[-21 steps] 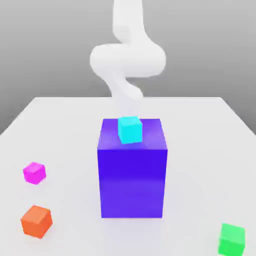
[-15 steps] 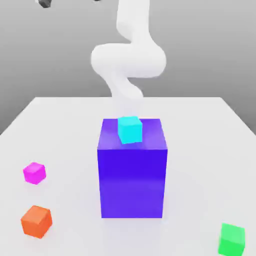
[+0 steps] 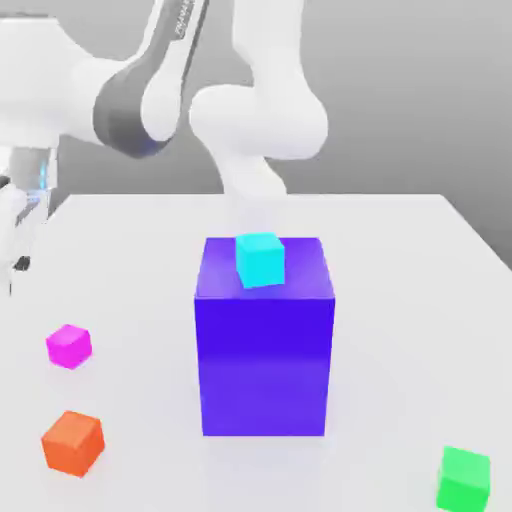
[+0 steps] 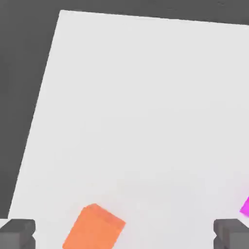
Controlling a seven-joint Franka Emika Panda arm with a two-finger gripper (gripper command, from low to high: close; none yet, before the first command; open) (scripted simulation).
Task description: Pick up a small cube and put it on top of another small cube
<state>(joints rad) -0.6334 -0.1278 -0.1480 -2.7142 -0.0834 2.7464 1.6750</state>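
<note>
The pincer (image 4: 124,235) is released, its two fingertips (image 4: 17,234) standing wide apart with nothing gripped between them. In the exterior view it hangs at the left edge of the frame, above the desk (image 3: 410,290), with the white and grey arm (image 3: 262,120) reaching across the upper left and a tall white part of it rising in the upper centre, behind the big block.

The small magenta cube (image 3: 69,346) sits on the desk in the left part of the exterior view, a little below mid-height, turned so that an edge faces the camera. Below it, in the lower left, lies the orange cube (image 3: 73,443), also turned at an angle, near the magenta one but apart from it.

The big blue-violet block (image 3: 264,365) stands upright in the centre of the frame. On its top face rests the cyan cube (image 3: 260,260), slightly turned. The green cube (image 3: 464,480) is on the desk in the lower right corner, well apart from the others, its base reaching the bottom edge of the frame.

The hand view looks down on the pale desk and two of its straight edges, with dark grey beyond them. The orange cube and part of the magenta cube appear there too, apart from each other.
</note>
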